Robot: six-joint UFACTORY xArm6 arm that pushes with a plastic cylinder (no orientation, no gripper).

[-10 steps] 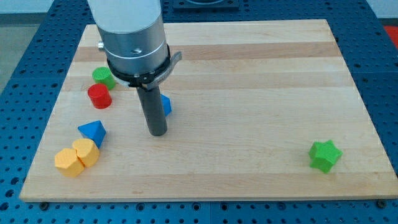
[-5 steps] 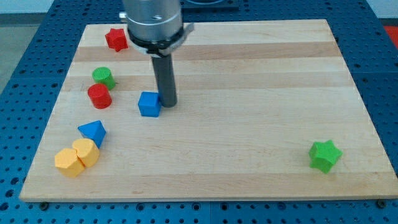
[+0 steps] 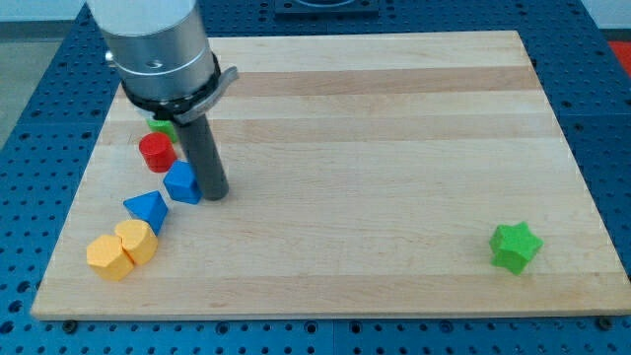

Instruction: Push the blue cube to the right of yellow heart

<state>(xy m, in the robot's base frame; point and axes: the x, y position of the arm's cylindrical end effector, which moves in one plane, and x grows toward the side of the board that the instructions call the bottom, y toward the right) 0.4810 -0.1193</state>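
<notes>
The blue cube (image 3: pixel 181 183) sits on the wooden board at the view's left, just below the red cylinder (image 3: pixel 157 153). My tip (image 3: pixel 215 193) touches the cube's right side. The yellow heart (image 3: pixel 137 241) lies near the bottom left, touching an orange-yellow block (image 3: pixel 108 256) on its left. The blue cube is above and to the right of the heart, with a blue triangular block (image 3: pixel 148 209) between them.
A green cylinder (image 3: pixel 162 126) is partly hidden behind the arm, above the red cylinder. A green star (image 3: pixel 516 247) lies at the view's bottom right. The wooden board's edge (image 3: pixel 325 306) runs along the bottom.
My tip has moved to the left and down, pushing the blue cube left and down toward the blue triangular block. The arm now hides the red star at the top left.
</notes>
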